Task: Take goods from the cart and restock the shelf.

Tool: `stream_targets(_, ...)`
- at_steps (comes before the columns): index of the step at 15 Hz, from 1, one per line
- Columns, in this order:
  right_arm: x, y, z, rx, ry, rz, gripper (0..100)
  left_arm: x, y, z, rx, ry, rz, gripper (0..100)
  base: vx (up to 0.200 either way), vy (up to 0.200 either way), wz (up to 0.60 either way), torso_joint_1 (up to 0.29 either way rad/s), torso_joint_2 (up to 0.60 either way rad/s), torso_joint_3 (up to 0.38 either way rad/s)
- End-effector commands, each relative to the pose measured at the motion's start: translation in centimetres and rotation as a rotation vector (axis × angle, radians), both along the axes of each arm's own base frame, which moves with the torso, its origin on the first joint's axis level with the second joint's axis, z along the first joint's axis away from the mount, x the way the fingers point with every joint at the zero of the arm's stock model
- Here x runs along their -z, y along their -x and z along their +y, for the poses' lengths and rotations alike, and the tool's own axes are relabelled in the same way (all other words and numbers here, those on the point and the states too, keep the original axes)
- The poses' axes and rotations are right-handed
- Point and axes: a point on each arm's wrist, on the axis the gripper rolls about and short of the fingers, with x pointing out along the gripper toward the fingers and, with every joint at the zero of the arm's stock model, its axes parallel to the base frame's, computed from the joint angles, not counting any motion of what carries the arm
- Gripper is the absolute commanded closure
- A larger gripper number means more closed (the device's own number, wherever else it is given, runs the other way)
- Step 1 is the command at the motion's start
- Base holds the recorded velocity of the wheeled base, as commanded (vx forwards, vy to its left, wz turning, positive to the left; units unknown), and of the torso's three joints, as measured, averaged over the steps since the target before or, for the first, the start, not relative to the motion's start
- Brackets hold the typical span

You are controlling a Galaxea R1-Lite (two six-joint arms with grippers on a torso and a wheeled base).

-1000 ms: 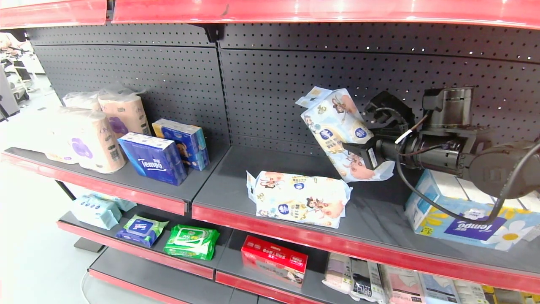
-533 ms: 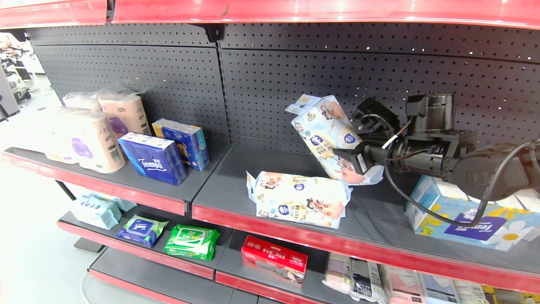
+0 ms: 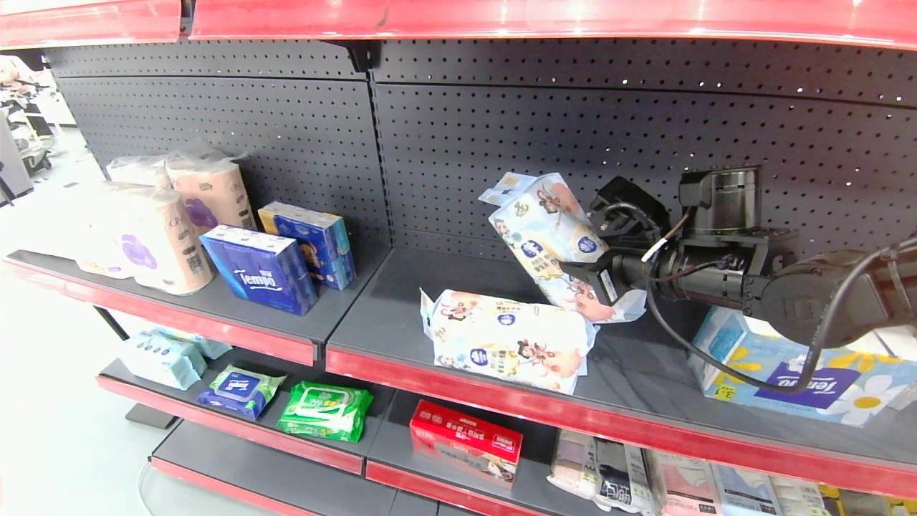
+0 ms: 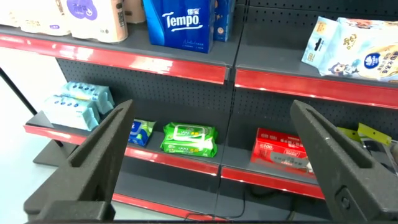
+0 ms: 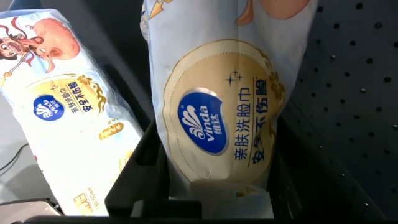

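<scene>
My right gripper (image 3: 598,269) is shut on a cartoon-printed tissue pack (image 3: 555,240), held tilted just above the dark middle shelf (image 3: 630,365), close to the pegboard back. In the right wrist view this held pack (image 5: 221,118) sits between the black fingers (image 5: 140,177). A second matching pack (image 3: 509,337) lies flat on the shelf by the front edge, below and left of the held one; the right wrist view has this lying pack (image 5: 65,124) too. My left gripper (image 4: 214,155) is open, low in front of the lower shelves.
A floral tissue box (image 3: 788,365) stands on the same shelf to the right. Blue tissue packs (image 3: 261,269) and paper rolls (image 3: 143,236) fill the left shelf. Wet wipes (image 3: 326,410) and a red box (image 3: 466,441) lie on lower shelves. Bare shelf lies left of the lying pack.
My right gripper has carried the held pack down and to the left, closer to the shelf surface and the lying pack. The lying pack has tipped slightly.
</scene>
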Motion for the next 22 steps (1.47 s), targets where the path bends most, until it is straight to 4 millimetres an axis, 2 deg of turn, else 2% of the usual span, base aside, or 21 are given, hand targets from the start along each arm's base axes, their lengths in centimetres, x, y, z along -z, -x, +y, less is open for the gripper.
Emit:
stream_targets(1, 0.1, 0.0, 0.0, 0.000, 0.001, 0.001, 100, 0.0, 0.0, 0.0, -0.001, 0.002, -0.001, 0, 0.000, 0.000, 0.00, 0.000, 0.00, 0.000)
stream_targets(6, -0.1, 0.3, 0.2, -0.008, 0.001, -0.002, 100, 0.0, 0.0, 0.0, -0.001, 0.002, -0.001, 0, 0.000, 0.000, 0.00, 0.000, 0.00, 0.000)
stream_targets(11, 0.4, -0.9, 0.3, -0.048, -0.002, 0.009, 100, 0.0, 0.0, 0.0, -0.001, 0.000, -0.001, 0, 0.000, 0.000, 0.00, 0.000, 0.00, 0.000)
stream_targets(16, -0.2, -1.7, -1.5, -0.049, -0.024, -0.004, 100, 0.0, 0.0, 0.0, -0.001, 0.002, -0.001, 0, 0.000, 0.000, 0.00, 0.000, 0.00, 0.000)
stream_targets(22, 1.0, -3.0, -3.2, -0.056, -0.021, 0.085, 100, 0.0, 0.0, 0.0, -0.001, 0.000, -0.001, 0, 0.000, 0.000, 0.00, 0.000, 0.00, 0.000)
